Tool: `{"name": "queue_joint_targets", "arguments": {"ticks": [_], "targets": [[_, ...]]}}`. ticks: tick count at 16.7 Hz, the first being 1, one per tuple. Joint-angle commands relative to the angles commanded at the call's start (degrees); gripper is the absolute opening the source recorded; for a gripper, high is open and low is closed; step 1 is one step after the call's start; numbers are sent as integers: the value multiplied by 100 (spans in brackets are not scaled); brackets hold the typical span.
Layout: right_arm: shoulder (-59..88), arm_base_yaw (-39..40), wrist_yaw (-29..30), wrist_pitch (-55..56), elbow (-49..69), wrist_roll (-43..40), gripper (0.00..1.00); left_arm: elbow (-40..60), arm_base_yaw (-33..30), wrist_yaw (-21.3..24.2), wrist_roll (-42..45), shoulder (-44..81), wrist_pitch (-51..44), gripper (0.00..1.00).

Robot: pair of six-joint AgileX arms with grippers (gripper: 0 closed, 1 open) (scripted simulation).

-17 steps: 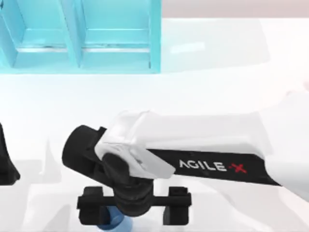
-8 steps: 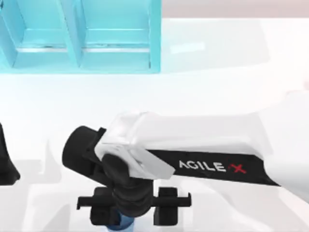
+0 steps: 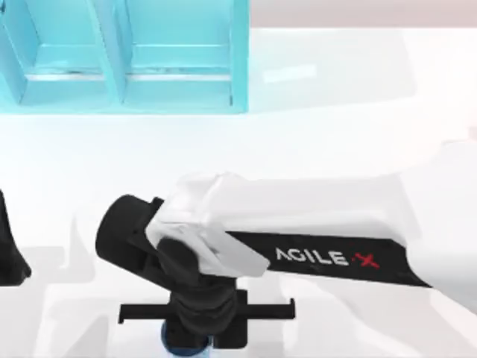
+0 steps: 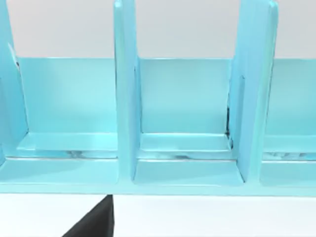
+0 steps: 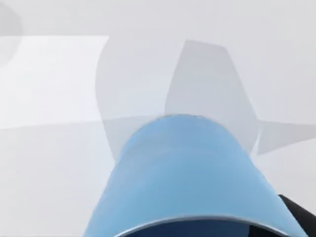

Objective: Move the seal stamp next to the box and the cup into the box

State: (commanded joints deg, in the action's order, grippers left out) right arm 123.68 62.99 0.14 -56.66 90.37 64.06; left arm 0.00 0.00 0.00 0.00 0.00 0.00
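Observation:
The blue cup [image 3: 181, 346] stands at the table's front edge, mostly covered by my right arm. My right gripper [image 3: 204, 337] hangs over it with its fingers drawn in on the cup's rim, one inside the cup, shut on its wall. From the right wrist the cup [image 5: 187, 177] looms close, its light blue wall standing on the white table. The box [image 3: 238, 56] is a light blue divided case at the back left; its compartments [image 4: 126, 98] face the left wrist camera. The seal stamp is out of view. My left arm [image 3: 10, 250] stays parked at the left edge.
The white forearm of my right arm [image 3: 320, 216] stretches across the table from the right side. Bare white table [image 3: 335, 134] lies between the box and that arm.
The right gripper's fingers have slid inward from a wide spread until they close on the cup. Neither arm has shifted otherwise, but the cup has slid a little to the right.

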Motion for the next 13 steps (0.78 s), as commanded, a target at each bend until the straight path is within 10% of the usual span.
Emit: {"name": "queue_joint_targets", "arguments": {"ticks": [13], "targets": [[-877,-320,-2,-512,-371,-288,0,0,0,0,0,0,0,100]]}}
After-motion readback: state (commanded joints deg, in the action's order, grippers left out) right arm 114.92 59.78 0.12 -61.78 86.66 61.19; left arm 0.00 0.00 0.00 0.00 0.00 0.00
